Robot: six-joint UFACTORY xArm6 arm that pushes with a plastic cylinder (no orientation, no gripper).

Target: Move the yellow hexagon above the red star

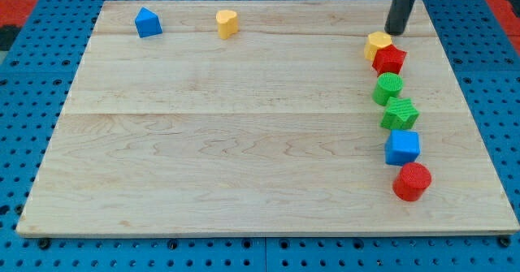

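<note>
The yellow hexagon [377, 43] lies near the board's top right, touching the upper left side of the red star [390, 59]. My tip [396, 32] stands just above and to the right of the yellow hexagon, very close to it, and above the red star.
Below the red star runs a column of blocks: a green cylinder [387, 88], a green star [400, 113], a blue cube [402, 147] and a red cylinder [412, 181]. A blue block [148, 22] and a yellow heart-like block [227, 23] lie at the top left. The wooden board [244, 142] rests on blue pegboard.
</note>
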